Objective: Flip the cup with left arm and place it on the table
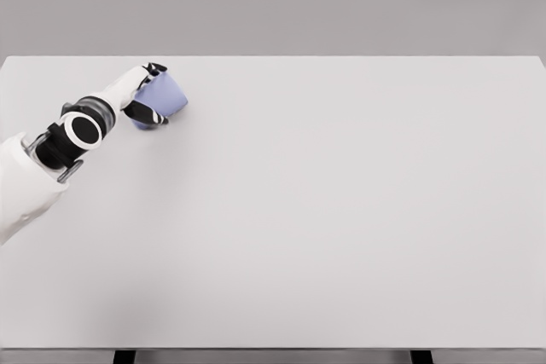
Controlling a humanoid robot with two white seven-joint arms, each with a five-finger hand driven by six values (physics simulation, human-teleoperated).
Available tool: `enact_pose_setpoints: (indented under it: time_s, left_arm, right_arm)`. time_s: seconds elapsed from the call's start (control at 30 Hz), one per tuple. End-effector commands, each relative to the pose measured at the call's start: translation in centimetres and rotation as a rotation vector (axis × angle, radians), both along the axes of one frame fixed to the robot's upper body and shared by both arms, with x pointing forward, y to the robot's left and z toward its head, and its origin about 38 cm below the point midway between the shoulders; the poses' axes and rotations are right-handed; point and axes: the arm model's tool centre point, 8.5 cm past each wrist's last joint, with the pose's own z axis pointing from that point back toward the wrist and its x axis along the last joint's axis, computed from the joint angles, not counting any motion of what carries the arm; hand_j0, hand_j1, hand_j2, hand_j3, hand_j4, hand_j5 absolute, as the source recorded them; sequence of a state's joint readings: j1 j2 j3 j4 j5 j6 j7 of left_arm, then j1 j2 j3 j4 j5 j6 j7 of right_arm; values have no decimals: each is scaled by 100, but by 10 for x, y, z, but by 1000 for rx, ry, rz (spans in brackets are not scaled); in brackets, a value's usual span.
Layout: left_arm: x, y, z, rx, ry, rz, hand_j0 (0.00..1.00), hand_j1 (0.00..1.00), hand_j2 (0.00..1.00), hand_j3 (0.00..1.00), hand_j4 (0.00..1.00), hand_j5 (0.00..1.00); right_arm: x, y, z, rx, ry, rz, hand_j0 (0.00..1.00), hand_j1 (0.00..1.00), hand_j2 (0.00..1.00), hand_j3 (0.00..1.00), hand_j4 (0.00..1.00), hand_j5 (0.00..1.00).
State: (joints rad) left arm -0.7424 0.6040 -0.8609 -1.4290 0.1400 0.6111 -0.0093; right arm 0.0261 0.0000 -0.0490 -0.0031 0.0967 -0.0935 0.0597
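Observation:
A small lilac-blue cup (166, 96) lies tilted on its side at the far left of the white table (341, 210). My left hand (152, 95) is wrapped around it, with dark fingertips (153, 68) showing above the cup and others below it. The white left arm reaches in from the lower left, its black wrist ring (84, 130) facing the camera. The hand hides the cup's left part, so I cannot see its opening. The right arm is out of view.
The table's far edge (273, 57) runs just behind the hand. Beyond it is a plain grey wall. Two dark table legs (124, 355) show under the front edge.

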Motion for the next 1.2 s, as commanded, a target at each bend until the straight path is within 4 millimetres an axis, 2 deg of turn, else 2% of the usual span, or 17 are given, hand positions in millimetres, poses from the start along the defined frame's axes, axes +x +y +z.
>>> enact_pose_setpoints:
  time_s: [0.0,0.07,0.13,0.5,0.53,0.6,0.73,0.83,0.97,1.03,1.17]
  left_arm:
    - [0,1,0,1,2,2,73,73,73,73,73,73]
    - [1,1,0,-6,3,2,61,61,61,61,61,61]
    - [1,1,1,-10,5,3,57,57,57,57,57,57]
    - [3,5,8,-96,44,13,51,51,51,51,51,51]
    - [2,18,12,-114,63,12,51,51,51,51,51,51]
    - [1,32,22,-162,68,-35,51,51,51,51,51,51]
    - [-1,49,37,-262,90,-84,51,51,51,51,51,51]
    - [0,63,39,-361,136,-153,51,51,51,51,51,51]
    - [4,88,25,-520,185,-245,51,51,51,51,51,51]
    - [6,86,12,-571,212,-312,51,51,51,51,51,51]
    - [18,86,-5,-681,139,-292,51,51,51,51,51,51]
  right_arm:
    - [0,0,0,0,0,0,100,100,100,100,100,100]
    - [0,0,0,0,0,0,100,100,100,100,100,100]
    - [0,0,0,0,0,0,100,100,100,100,100,100]
    - [0,0,0,0,0,0,100,100,100,100,100,100]
    - [0,0,0,0,0,0,100,100,100,100,100,100]
    - [0,0,0,0,0,0,100,100,100,100,100,100]
    - [0,0,0,0,0,0,100,100,100,100,100,100]
    - [0,0,0,0,0,0,100,100,100,100,100,100]
    - [0,0,0,0,0,0,100,100,100,100,100,100]
    - [0,0,0,0,0,0,100,100,100,100,100,100]
    - [0,0,0,0,0,0,100,100,100,100,100,100]
